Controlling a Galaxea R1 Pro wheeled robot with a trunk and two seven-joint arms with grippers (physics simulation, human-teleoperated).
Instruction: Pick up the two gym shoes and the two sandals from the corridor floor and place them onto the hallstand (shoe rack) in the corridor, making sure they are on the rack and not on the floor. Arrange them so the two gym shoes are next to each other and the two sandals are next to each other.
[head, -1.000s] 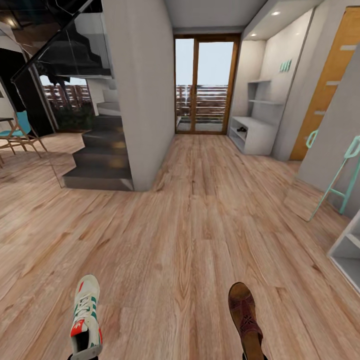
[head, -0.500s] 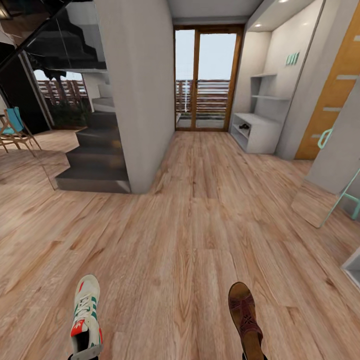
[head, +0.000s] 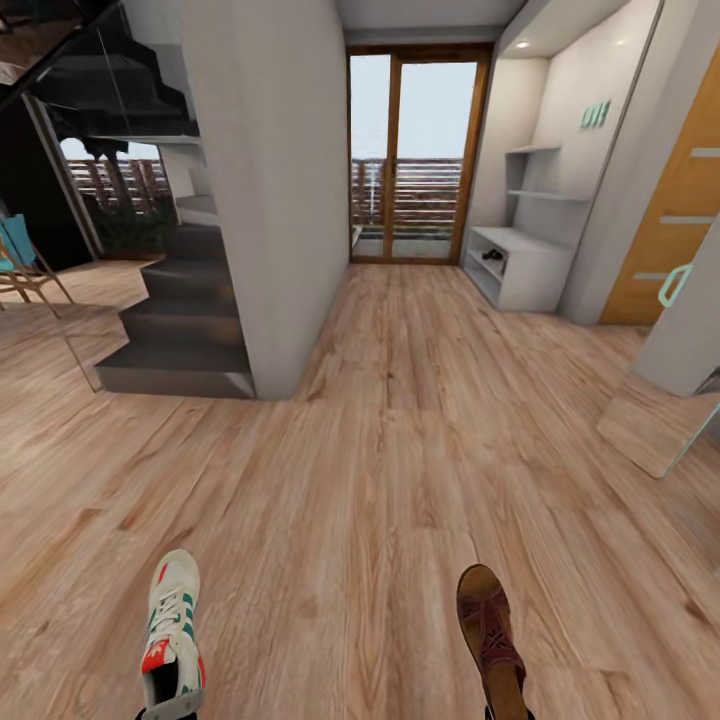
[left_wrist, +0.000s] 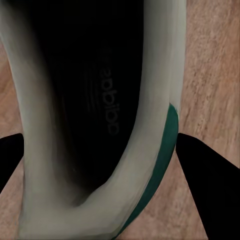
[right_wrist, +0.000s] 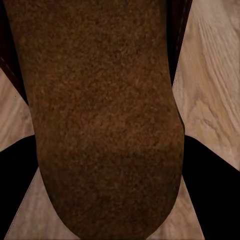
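Observation:
A white gym shoe (head: 172, 630) with green stripes and a red tongue hangs toe-forward over the corridor floor (head: 380, 450) at the lower left of the head view. My left gripper (left_wrist: 100, 150) is shut on its heel collar, and the gym shoe (left_wrist: 150, 165) shows its dark insole. A dark brown sandal (head: 490, 630) hangs at the lower right. My right gripper (right_wrist: 112, 167) is shut across the heel of the sandal (right_wrist: 105, 100), whose brown footbed faces the camera. The pale grey hallstand (head: 525, 270) stands far ahead on the right, with a small dark thing under its bench top.
A grey wall block (head: 265, 200) and dark stairs (head: 180, 320) stand ahead on the left. Glass doors (head: 410, 160) close the corridor's far end. On the right are a wooden door (head: 680, 220) and a leaning panel (head: 660, 420). Open floor runs between them.
The camera has travelled forward down the corridor: the hallstand, stairs and wall look nearer, and the teal stool at the right has left the view. Both shoes keep their place in the grippers.

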